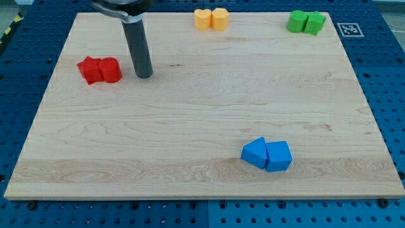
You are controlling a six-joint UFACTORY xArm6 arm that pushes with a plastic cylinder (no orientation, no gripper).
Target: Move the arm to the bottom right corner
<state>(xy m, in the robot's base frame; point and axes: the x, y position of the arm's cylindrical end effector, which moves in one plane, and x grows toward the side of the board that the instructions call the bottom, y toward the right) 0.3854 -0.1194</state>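
My tip (145, 75) rests on the wooden board (202, 114) at the view's upper left. It stands just right of two red blocks (100, 69) that touch each other, with a small gap between tip and blocks. Two blue blocks (267, 154) lie together toward the view's bottom right, far from the tip. The board's bottom right corner (395, 193) is at the far side from the tip.
Two yellow blocks (211, 19) sit together at the top edge near the middle. Two green blocks (306, 22) sit together at the top right. A black-and-white marker tag (349, 29) lies off the board on the blue perforated table.
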